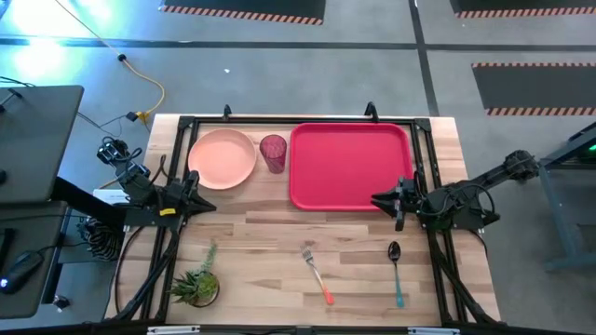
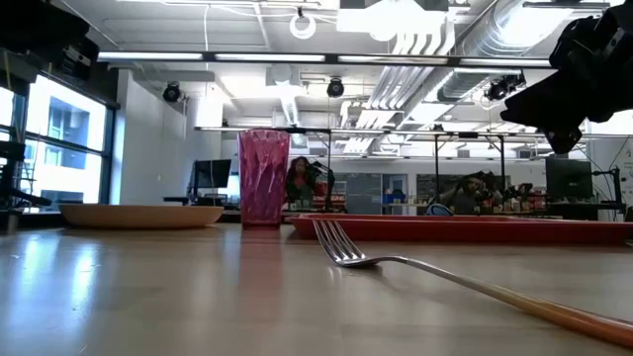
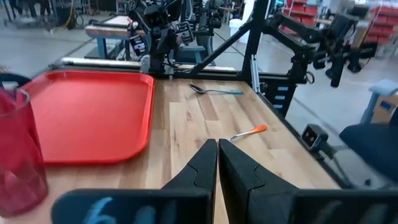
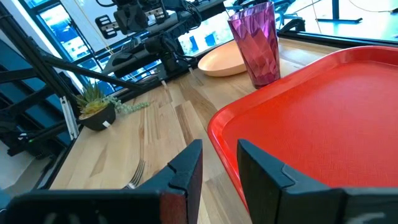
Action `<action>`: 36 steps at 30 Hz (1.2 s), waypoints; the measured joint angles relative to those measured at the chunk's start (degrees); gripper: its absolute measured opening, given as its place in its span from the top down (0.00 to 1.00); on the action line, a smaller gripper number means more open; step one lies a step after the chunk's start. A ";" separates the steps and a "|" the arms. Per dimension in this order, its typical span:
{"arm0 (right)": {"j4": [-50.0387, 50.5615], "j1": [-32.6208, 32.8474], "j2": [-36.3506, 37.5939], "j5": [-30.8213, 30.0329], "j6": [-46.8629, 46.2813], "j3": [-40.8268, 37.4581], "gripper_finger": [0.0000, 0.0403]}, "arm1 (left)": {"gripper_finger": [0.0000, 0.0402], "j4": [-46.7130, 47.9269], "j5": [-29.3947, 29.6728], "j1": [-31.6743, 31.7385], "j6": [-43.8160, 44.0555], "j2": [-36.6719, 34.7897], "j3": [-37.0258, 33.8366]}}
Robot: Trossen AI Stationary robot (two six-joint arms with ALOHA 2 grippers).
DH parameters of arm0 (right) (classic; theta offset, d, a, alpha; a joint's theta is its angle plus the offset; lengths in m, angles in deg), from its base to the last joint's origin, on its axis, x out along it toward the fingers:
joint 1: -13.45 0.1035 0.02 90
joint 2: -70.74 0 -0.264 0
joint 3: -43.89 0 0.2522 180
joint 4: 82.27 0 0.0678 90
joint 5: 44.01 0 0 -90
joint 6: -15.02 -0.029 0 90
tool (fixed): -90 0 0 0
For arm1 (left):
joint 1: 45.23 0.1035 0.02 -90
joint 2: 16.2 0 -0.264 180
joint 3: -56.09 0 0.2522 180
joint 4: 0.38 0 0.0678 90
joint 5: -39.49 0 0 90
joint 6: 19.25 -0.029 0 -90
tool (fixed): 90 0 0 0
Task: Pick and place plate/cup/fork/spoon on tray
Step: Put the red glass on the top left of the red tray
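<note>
The red tray (image 1: pixel 349 166) lies at the table's far right, with the magenta cup (image 1: pixel 273 152) upright beside its left rim and the peach plate (image 1: pixel 223 158) left of the cup. The orange-handled fork (image 1: pixel 317 273) and the teal-handled spoon (image 1: pixel 396 272) lie flat on the wood near the front edge. My left gripper (image 1: pixel 210 205) is shut and empty, just in front of the plate. It also shows in the left wrist view (image 3: pixel 217 142). My right gripper (image 1: pixel 376 199) is open and empty over the tray's near right rim. It also shows in the right wrist view (image 4: pixel 219 149).
A small potted plant (image 1: pixel 197 284) stands at the table's near left corner. Black frame bars run along the far edge and both sides of the table. Bare wood lies between the tray and the cutlery.
</note>
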 joint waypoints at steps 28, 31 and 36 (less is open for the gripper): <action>-0.01 -0.01 0.00 -0.24 0.02 0.00 0.77 | 0.99 -24.30 24.74 0.00 4.35 0.00 0.00; -0.03 0.01 0.00 -0.24 -0.27 0.00 0.77 | 0.99 -25.16 25.46 -0.01 0.33 0.00 0.00; -1.27 0.00 0.00 -0.24 -0.26 -0.01 0.77 | 0.99 -27.16 24.96 -0.02 -1.56 0.00 0.00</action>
